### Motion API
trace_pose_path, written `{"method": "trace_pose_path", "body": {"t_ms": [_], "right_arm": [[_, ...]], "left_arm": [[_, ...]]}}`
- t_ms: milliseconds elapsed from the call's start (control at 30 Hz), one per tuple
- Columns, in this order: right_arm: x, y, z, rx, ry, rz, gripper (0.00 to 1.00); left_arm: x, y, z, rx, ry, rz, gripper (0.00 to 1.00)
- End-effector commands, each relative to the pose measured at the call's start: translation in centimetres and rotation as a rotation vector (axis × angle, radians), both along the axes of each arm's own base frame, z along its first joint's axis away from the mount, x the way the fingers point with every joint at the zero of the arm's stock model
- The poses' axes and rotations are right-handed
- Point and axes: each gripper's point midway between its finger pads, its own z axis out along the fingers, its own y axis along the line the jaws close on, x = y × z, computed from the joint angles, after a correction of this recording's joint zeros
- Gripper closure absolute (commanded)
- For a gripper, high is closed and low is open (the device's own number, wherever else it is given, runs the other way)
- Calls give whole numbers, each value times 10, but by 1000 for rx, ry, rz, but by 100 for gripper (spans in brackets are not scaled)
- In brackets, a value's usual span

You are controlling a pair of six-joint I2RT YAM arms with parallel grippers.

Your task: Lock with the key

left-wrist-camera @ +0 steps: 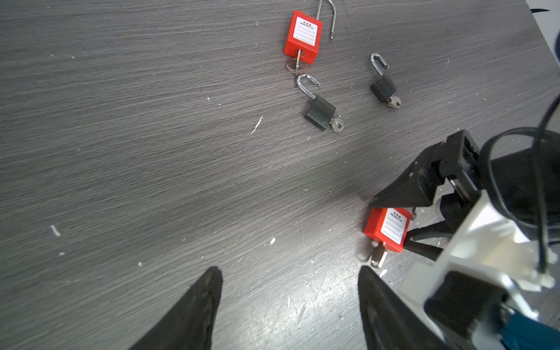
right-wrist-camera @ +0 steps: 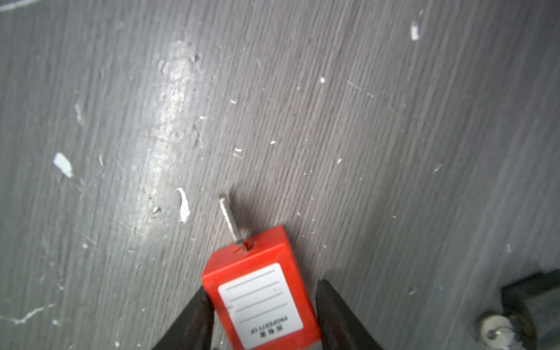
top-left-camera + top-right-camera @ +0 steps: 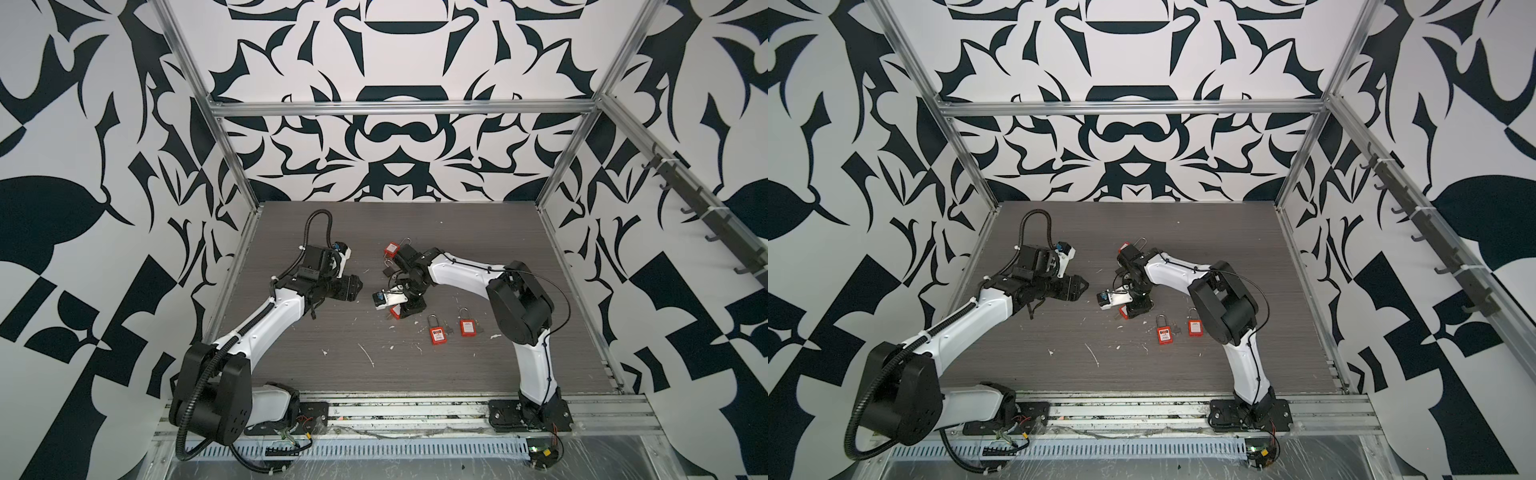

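Viewing the tabletop (image 3: 415, 374) from its front edge, with 12 o'clock at the back wall, I see the red padlock (image 2: 260, 291) lying flat near the centre with its label up. Its key (image 2: 228, 218) is seated in the keyway at the base of the body. It projects toward roughly 7 o'clock.

Right gripper (image 2: 263, 286): lowered over the red padlock, with the jaws straddling the body. One finger (image 2: 194, 318) bears against one side. The opposite finger sits at the other side, touching or just clear of it. The views do not show whether the jaws are clamped.

Left gripper (image 1: 288, 269): positioned at about 10 o'clock of the red padlock, near it but apart. Its jaws are released and spread, with nothing between them.

Other items:
- The open red padlock (image 1: 301, 36) lies at 12 o'clock of the centre. Its steel shackle is lifted out of the body, and a key on a ring sits in its base.
- Two black padlocks (image 1: 321, 112) (image 1: 383, 88) lie between the open red padlock and the right gripper. Each has its shackle open and a key in its base.
- The front red padlocks (image 3: 436, 336) (image 3: 467, 328) lie side by side at 4 o'clock. Their shackles point toward 12 o'clock.
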Motion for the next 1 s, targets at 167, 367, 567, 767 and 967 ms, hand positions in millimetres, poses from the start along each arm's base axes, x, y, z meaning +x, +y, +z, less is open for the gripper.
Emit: {"method": "trace_pose_path", "body": {"t_ms": [167, 367, 567, 767, 967], "right_arm": [[-6, 5, 7, 28, 18, -77, 51], [-5, 9, 6, 17, 18, -165, 52], [-5, 12, 2, -8, 19, -236, 47], [-15, 19, -3, 0, 24, -214, 42], [-15, 14, -4, -16, 3, -197, 56]], "left_arm": [[-6, 3, -8, -8, 29, 16, 27], [-6, 1, -8, -19, 33, 21, 27], [-6, -1, -9, -36, 35, 21, 28], [-8, -1, -9, -42, 32, 19, 28], [-10, 0, -7, -43, 23, 19, 28]]}}
